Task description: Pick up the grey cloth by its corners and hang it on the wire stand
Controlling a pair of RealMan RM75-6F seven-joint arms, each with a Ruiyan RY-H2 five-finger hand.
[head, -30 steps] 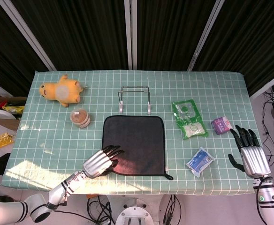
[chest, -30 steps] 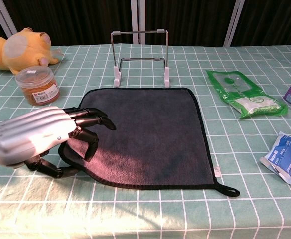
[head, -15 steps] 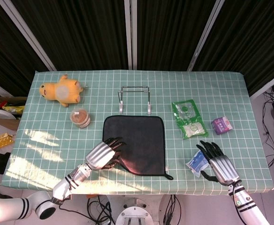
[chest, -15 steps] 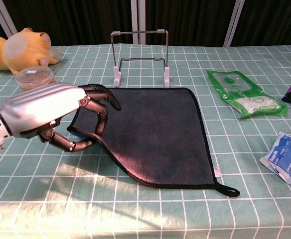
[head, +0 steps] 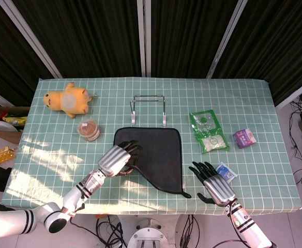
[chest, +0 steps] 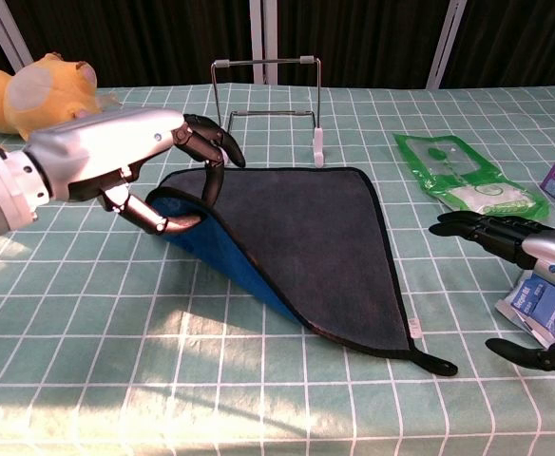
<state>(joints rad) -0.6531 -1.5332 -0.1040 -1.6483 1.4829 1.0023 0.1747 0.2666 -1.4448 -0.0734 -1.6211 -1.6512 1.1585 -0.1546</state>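
Note:
The grey cloth (head: pixel 160 157) (chest: pixel 320 237) lies in front of the wire stand (head: pixel 148 109) (chest: pixel 266 103). My left hand (head: pixel 117 159) (chest: pixel 116 157) grips the cloth's near-left corner and holds it off the table, folded back so the blue underside (chest: pixel 239 271) shows. The cloth's other corners stay on the table. Its near-right corner has a small black loop (chest: pixel 439 365). My right hand (head: pixel 214 185) (chest: pixel 534 255) hovers to the right of that corner, fingers spread, holding nothing.
A blue-white packet (head: pixel 226 171) (chest: pixel 542 306) lies partly under my right hand. A green packet (head: pixel 208 130) (chest: pixel 468 180) and a purple box (head: pixel 244 138) sit further back. A yellow plush toy (head: pixel 68 101) (chest: pixel 35 90) and a jar (head: pixel 89 130) stand at the left.
My left hand has raised the cloth's near-left corner up and back towards the stand, baring the blue underside. My right hand has moved left towards the cloth's near-right corner.

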